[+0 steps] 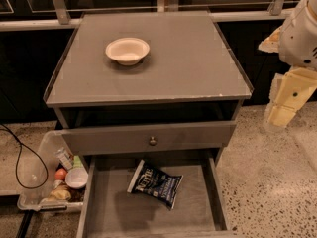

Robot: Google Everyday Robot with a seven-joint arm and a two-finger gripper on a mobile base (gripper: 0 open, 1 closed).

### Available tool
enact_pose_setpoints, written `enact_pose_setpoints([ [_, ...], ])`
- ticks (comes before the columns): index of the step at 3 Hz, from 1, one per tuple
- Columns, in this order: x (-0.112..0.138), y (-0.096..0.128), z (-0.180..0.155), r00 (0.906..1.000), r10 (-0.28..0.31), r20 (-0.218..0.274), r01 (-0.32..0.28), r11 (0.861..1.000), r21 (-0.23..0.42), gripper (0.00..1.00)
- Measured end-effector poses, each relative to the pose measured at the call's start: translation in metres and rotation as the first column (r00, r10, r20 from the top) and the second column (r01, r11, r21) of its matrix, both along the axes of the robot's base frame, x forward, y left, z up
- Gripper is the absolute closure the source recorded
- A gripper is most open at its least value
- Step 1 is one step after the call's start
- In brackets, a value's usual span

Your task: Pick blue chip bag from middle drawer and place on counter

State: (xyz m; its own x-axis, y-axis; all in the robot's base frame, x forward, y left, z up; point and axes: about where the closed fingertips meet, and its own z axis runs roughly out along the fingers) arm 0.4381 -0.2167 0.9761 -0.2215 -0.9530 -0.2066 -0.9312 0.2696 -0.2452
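The blue chip bag [156, 183] lies flat on the floor of the middle drawer [114, 209], near its back and a little right of centre, white end strip to the left. The drawer is pulled open at the bottom of the view. The counter [198, 68] is the grey cabinet top above it. My gripper [285, 103] hangs at the right edge of the view, beside the cabinet's right side, higher than the counter's front edge. It is well apart from the bag and holds nothing that I can see.
A white bowl [127, 50] stands on the counter's back left. A shut drawer front with a round knob [152, 141] sits above the open drawer. A clear bin of snacks [54, 180] and a black cable [19, 157] lie on the floor at left.
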Motion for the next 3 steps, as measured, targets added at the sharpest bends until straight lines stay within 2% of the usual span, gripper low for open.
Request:
enact_pose_setpoints([
  [1,0.0,0.0,0.0,1.0,0.0,0.0,0.0,1.0,0.0,0.0],
  [2,0.002,0.007,-0.01,0.9996,0.026,0.009,-0.026,0.999,0.026,0.0],
  [3,0.013,0.015,-0.05,0.9992,0.037,-0.015,-0.035,0.994,0.1,0.0],
])
